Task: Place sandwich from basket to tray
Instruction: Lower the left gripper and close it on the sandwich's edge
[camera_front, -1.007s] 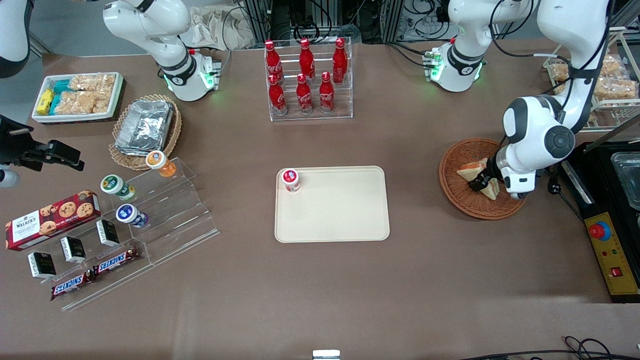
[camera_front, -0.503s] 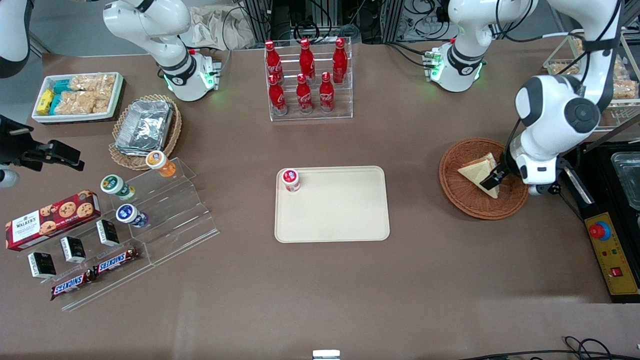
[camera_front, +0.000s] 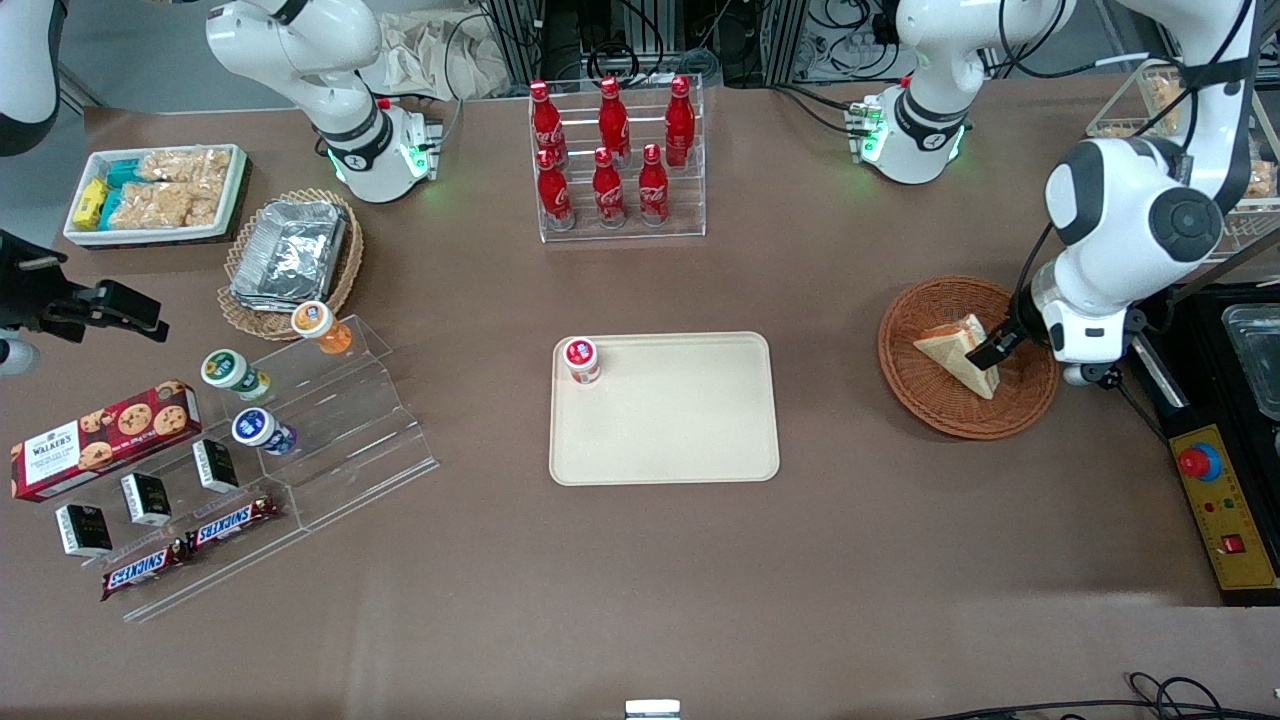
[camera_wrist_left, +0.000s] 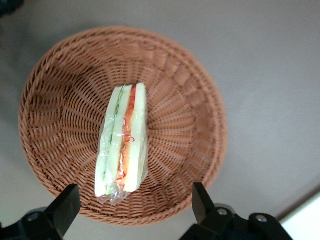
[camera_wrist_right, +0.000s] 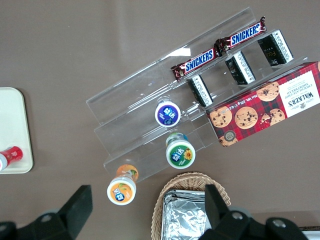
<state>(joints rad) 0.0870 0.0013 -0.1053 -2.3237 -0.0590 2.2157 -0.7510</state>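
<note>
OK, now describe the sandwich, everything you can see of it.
The sandwich is a triangular wedge of pale white bread in clear wrap, with green and red-orange filling showing along its cut edge. It stands on edge in the round brown wicker basket, filling side up toward the wrist camera. The hand hovers open above it, one finger to each side, not touching.

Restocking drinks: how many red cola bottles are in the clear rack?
6: three red cola bottles in the row nearer the camera, three in the farther one; none seem hidden.
</note>
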